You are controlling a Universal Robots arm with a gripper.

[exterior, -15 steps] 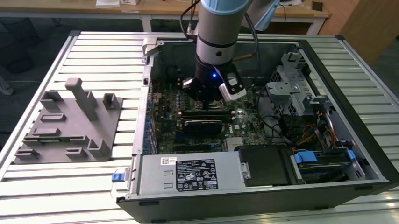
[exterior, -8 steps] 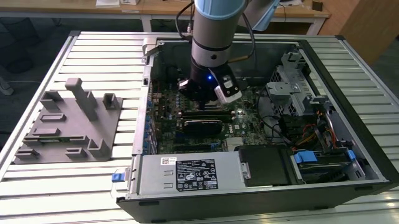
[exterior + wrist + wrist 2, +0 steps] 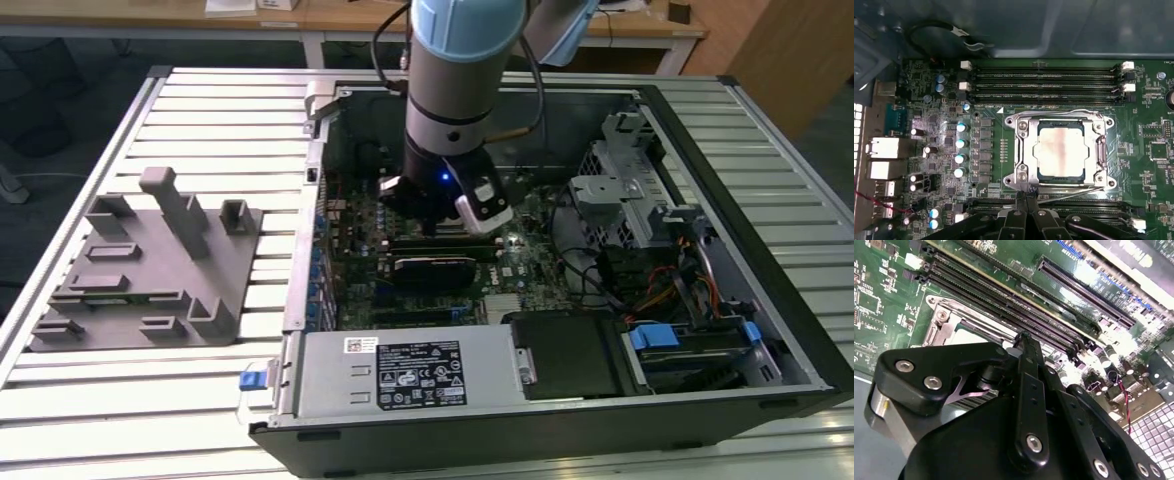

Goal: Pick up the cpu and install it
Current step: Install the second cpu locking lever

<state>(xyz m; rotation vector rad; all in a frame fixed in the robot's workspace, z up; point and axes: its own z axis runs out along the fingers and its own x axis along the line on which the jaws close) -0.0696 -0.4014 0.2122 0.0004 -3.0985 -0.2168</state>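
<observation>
While the cpu (image 3: 1060, 151) already sits inside its socket frame (image 3: 1021, 150) on the motherboard (image 3: 929, 125), the gripper (image 3: 1026, 200) hangs just beside the frame, fingers pressed together and empty; seating looks done, so latching the frame likely remains.

The gripper body hides most of the cpu (image 3: 968, 331) in the second wrist view.

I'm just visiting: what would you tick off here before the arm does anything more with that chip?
1. cpu lying inside the socket frame: ok.
2. cpu flat and square to the frame: ok, as far as the first wrist view shows.
3. gripper off the chip, at the frame's edge: ok.
4. Fingers open or shut: shut.
5. Socket lever latched: cannot tell.
6. Arm down inside the computer case: ok.
</observation>
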